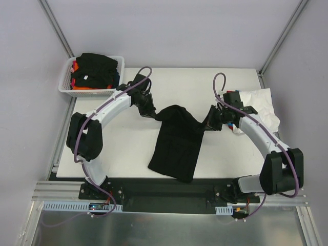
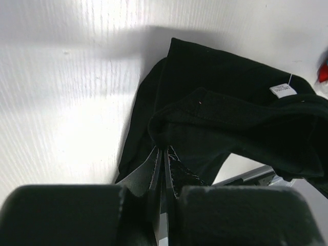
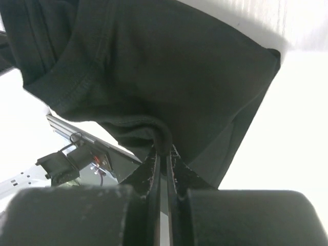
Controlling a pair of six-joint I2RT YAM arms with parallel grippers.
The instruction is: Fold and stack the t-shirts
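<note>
1. The left gripper (image 2: pixel 163 154) had its fingers pressed together on a bunched fold of the black t-shirt (image 1: pixel 177 146), at the shirt's upper left corner. In the left wrist view the cloth was pinched right between the pads.
2. The right gripper (image 3: pixel 164 149) was likewise clamped on a stitched hem of the same shirt, at its upper right corner.
3. The shirt was slung between the two grippers. Its top edge sagged and its body trailed down the table (image 1: pixel 205 82) to the near edge.
   - Judgement: the two-corner hold served to spread the garment flat before folding.
   - The slack top edge suggested the arms needed to draw further apart.
4. A white label (image 2: pixel 283 90) showed in the left wrist view, so the hold was probably near the collar end.
5. A white t-shirt (image 1: pixel 261 105) lay bunched at the right table edge, just behind the right arm. Whether it was folded could not be told.
6. The white mesh basket (image 1: pixel 64 82) sat beyond the far left corner. It held a dark garment (image 1: pixel 95 69) over orange cloth (image 1: pixel 77 87), judged to be the waiting supply.
</note>
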